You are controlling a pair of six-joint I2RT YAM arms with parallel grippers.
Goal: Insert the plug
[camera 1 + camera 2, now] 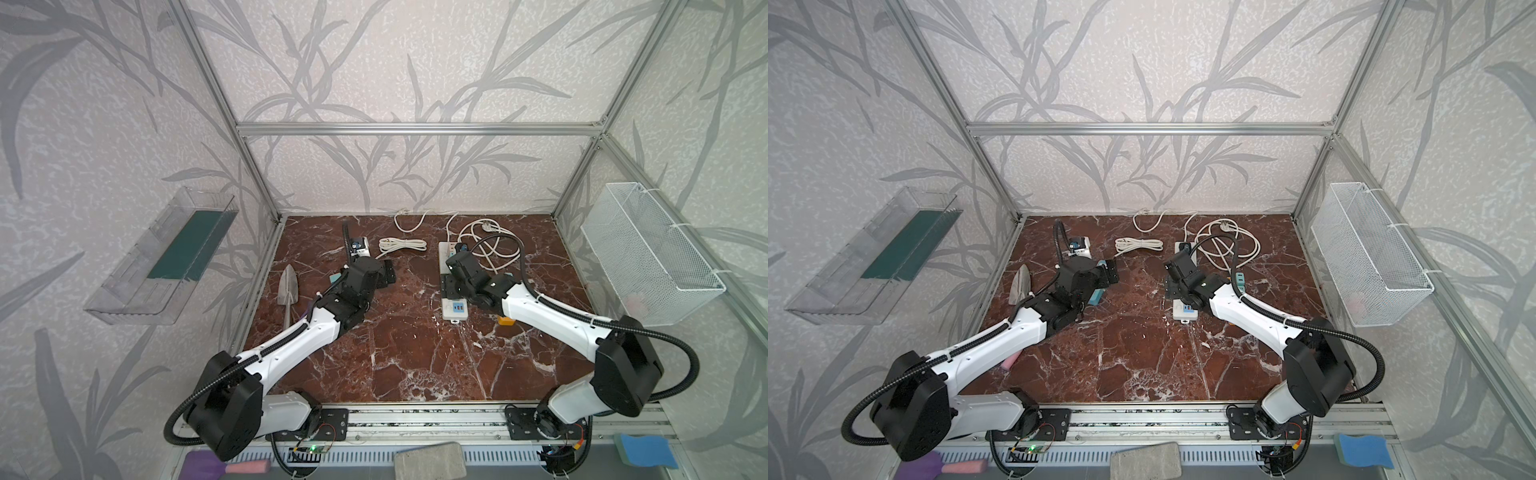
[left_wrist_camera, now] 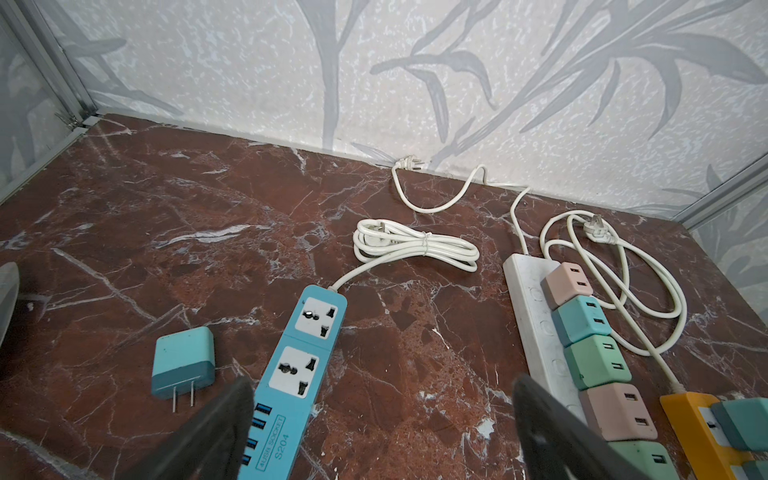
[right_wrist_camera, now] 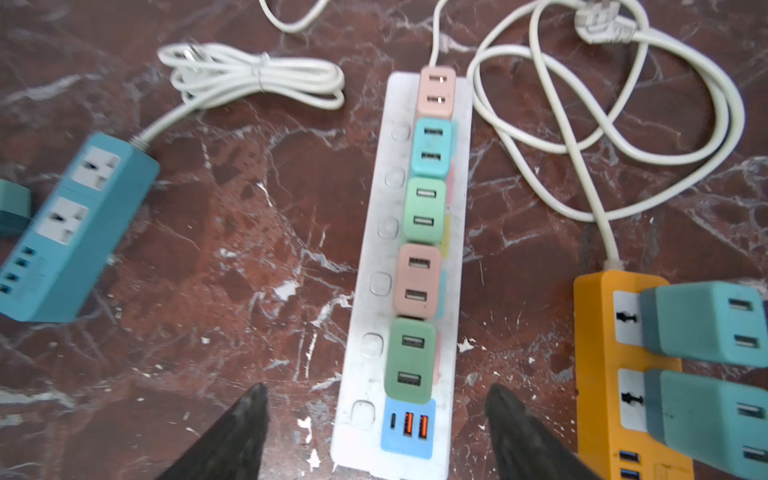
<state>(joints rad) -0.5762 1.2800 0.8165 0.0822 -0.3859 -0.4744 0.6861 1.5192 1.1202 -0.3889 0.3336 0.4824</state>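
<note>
A loose teal plug (image 2: 183, 361) lies flat on the marble beside the blue power strip (image 2: 299, 374), whose two sockets are free. My left gripper (image 2: 382, 380) hovers open just past that strip with nothing between its fingers. A white power strip (image 3: 411, 270) carries a row of several pastel plugs. The nearest of them, a green plug (image 3: 409, 359), sits in its socket. My right gripper (image 3: 376, 388) stands open over the near end of this strip, its fingers on either side and holding nothing. In both top views the right gripper (image 1: 452, 286) (image 1: 1173, 286) is over the white strip.
An orange power strip (image 3: 615, 374) with two teal plugs lies to the right of the white one. Coiled white cables (image 1: 402, 244) lie near the back wall. A metal trowel (image 1: 287, 286) lies at the left edge. A wire basket (image 1: 648, 253) hangs on the right wall, a clear shelf (image 1: 166, 257) on the left.
</note>
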